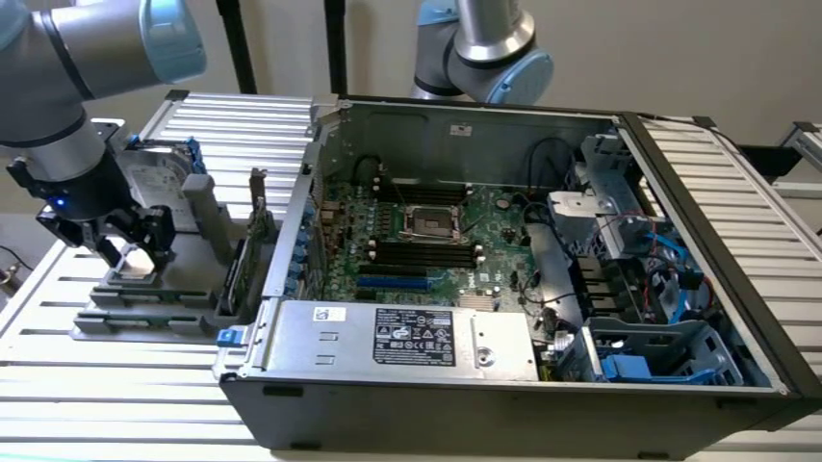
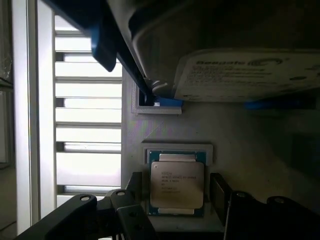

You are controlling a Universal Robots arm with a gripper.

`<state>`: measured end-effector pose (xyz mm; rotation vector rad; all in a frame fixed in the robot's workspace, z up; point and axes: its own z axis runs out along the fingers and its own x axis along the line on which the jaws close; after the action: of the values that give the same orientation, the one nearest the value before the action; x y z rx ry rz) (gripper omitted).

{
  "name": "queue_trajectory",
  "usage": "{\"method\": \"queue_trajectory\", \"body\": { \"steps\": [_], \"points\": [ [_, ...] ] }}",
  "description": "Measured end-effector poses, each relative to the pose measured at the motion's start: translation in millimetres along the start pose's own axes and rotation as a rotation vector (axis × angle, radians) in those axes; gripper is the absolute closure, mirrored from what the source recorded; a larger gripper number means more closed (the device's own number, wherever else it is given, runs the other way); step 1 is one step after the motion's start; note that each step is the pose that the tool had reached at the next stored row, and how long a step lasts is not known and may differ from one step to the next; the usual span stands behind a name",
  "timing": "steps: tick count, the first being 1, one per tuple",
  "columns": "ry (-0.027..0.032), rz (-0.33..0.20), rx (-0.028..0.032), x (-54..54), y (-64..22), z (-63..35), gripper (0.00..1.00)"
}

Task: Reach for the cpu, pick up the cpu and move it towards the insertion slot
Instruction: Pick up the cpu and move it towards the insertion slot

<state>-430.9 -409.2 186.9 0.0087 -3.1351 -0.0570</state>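
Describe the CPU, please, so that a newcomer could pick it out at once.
To the exterior view's left of the computer case stands a grey rack. There the cpu lies flat under the tool. It is a small silver square, unlike the larger upright hard drive with blue rails.

Wall (image 1: pixel 680 58): plain beige, unmarked, behind the desk (image 1: pixel 129 404).
Desk: pale metal slats, dark gaps between them.
Posts (image 1: pixel 235 43): two black uprights against the wall.
Light: bright, glaring off the slats.
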Motion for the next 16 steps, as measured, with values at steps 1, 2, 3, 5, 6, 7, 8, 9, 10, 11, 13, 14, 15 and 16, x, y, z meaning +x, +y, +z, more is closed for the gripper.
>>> {"method": "queue_trajectory", "body": {
  "steps": [1,2,3,5,6,7,8,9,10,11,13,14,15,16],
  "points": [
    [0.0001,0.0,0.0001,0.0,0.2,0.0,0.35],
    [0.0002,0.0,0.0001,0.0,0.4,0.0,0.35],
    [0.0003,0.0,0.0002,0.0,0.5,0.0,0.35],
    [0.0004,0.0,0.0002,0.0,0.7,0.1,0.35],
    [0.0005,0.0,0.0002,0.0,0.8,0.2,0.35],
    [0.0005,0.0,0.0003,0.0,0.8,0.3,0.35],
    [0.0006,0.0,0.0003,0.0,0.8,0.3,0.35],
    [0.0005,0.0,0.0002,0.0,0.8,0.5,0.35],
    [0.0004,0.0,0.0002,0.0,0.9,0.7,0.35],
    [0.0005,0.0,0.0002,-0.1,0.9,0.8,0.35],
    [0.0008,0.0,0.0002,-0.2,0.9,1.0,0.35],
    [0.001,0.0,0.0002,-0.2,0.9,1.1,0.35],
    [0.0011,0.0,0.0002,-0.3,0.9,1.2,0.35],
    [0.0013,0.0,0.0002,-0.3,0.8,1.2,0.35]
  ]
}}
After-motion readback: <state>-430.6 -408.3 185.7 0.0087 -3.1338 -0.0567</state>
